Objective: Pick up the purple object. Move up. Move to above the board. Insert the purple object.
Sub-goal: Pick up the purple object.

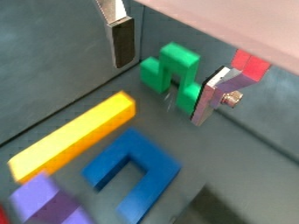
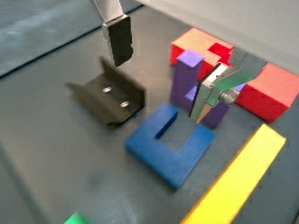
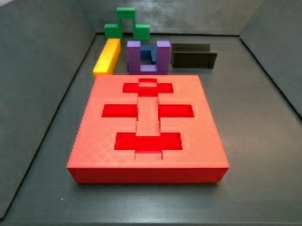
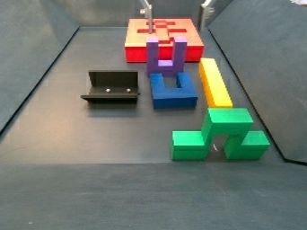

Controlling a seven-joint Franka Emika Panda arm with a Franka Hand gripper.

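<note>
Purple object upright, prongs up; hand above.

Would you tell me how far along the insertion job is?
Nothing looks done: the purple object stands on the floor beside the blue U-shaped block, not in the board. In hand: the gripper hangs open and empty above the blocks. Left: grasp, lift, carry, insert.

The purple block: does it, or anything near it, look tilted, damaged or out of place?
Nothing stands out. The purple block stands upright, prongs up, beside the blue block. The end effector hangs open well above the purple block, with neither finger close to it.
</note>
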